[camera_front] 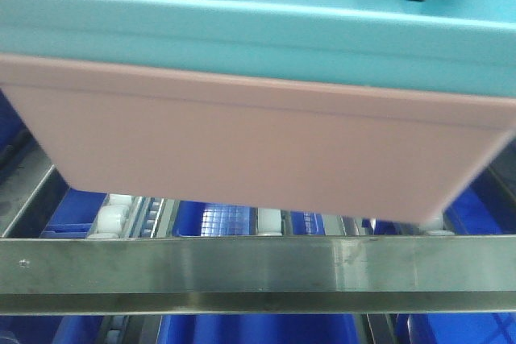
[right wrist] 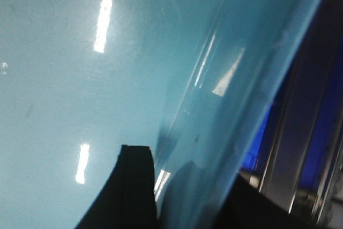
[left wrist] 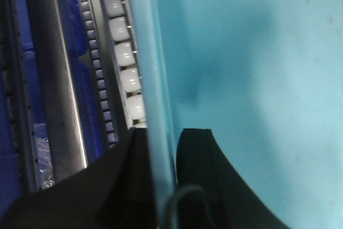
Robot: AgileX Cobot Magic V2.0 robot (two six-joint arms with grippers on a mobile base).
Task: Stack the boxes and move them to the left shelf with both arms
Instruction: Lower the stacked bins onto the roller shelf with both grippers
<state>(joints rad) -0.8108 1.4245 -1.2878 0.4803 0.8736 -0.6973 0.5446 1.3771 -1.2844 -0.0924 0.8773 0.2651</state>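
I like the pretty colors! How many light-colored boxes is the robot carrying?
2. The sky-blue box sits nested on top, and the pink box is underneath it, above the shelf's steel rail. Others could be hidden.

The sky-blue box (camera_front: 266, 38) is nested in the salmon-pink box (camera_front: 258, 142); the stack is seen tilted above the shelf's (camera_front: 258, 267) front rail.

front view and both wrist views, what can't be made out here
- Left gripper: the left wrist view shows fingers either side of the blue bin wall; the front view crops it at the top edge.
- Right gripper: one finger is cut off by the bottom edge.
- Pink bin: its own body hides its underside.
- Blue bin's contents: hidden in the front view.
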